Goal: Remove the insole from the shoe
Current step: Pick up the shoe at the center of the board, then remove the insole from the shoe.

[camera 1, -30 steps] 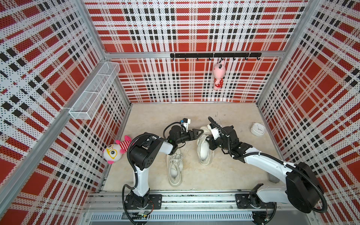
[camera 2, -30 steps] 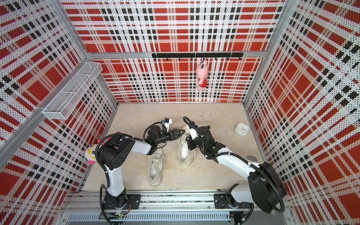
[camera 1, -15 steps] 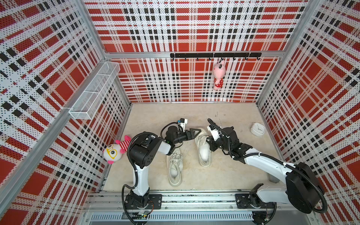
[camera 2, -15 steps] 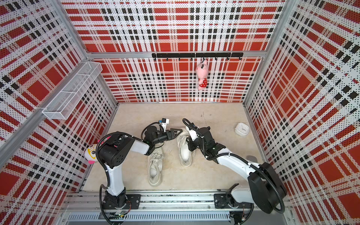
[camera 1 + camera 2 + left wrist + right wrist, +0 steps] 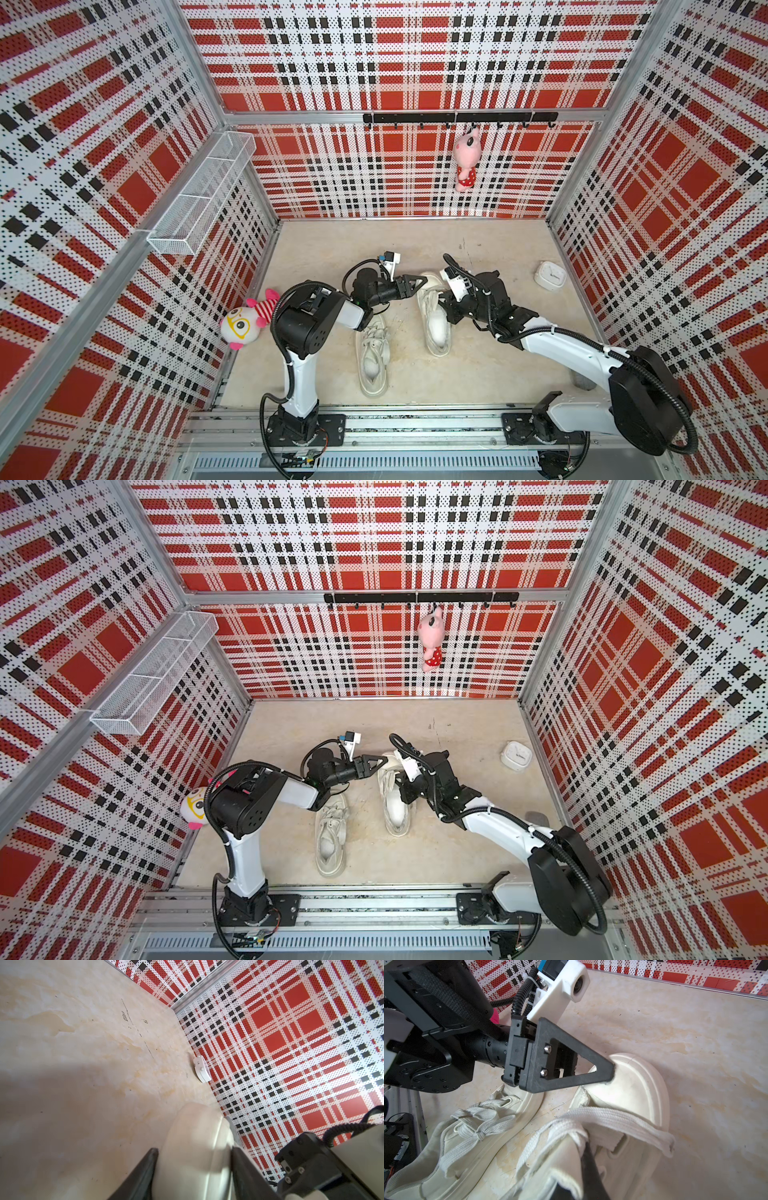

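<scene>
Left gripper [image 5: 420, 282] is narrowing around the shoe [image 5: 436, 328] toe, not yet grasping it. Right gripper [image 5: 448, 308] clenched at its tongue. Second shoe [image 5: 372, 357] just beside.

Between my left gripper's [image 5: 194, 1150] matt black plastic fingers [image 5: 143, 1169], I find the shoe's [image 5: 633, 1088] toe smooth, rubbery. Laces [image 5: 591, 1120]: woven cloth. Tabletop [image 5: 695, 1022] beneath: smooth, marble-look.

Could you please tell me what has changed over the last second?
The left claw narrowed around the toe of the shoe. The right claw stayed shut at that shoe's opening, and the second shoe and the clock kept their places.
</scene>
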